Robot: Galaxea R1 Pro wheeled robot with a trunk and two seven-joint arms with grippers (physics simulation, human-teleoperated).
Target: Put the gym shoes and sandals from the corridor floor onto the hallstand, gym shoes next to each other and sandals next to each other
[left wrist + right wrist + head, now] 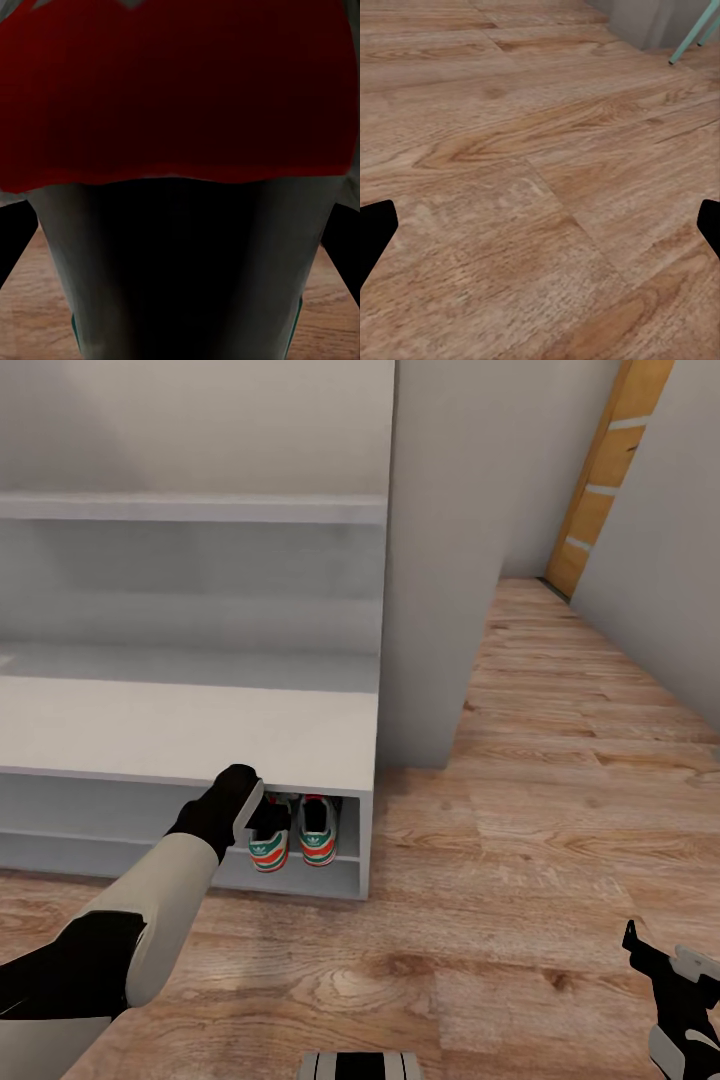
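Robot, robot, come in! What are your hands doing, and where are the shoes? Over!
Left gripper at the rack's lower shelf, against the left gym shoe; grip unclear. Both gym shoes side by side inside. Right gripper open, empty over floor. Nothing blocking.

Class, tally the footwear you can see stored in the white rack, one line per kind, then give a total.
Gym shoes: 2, the left gym shoe and the right gym shoe, side by side on the shoe rack, heels facing out; the left tool is at the left one.
Sandals: 0 seen here.
Total: 2
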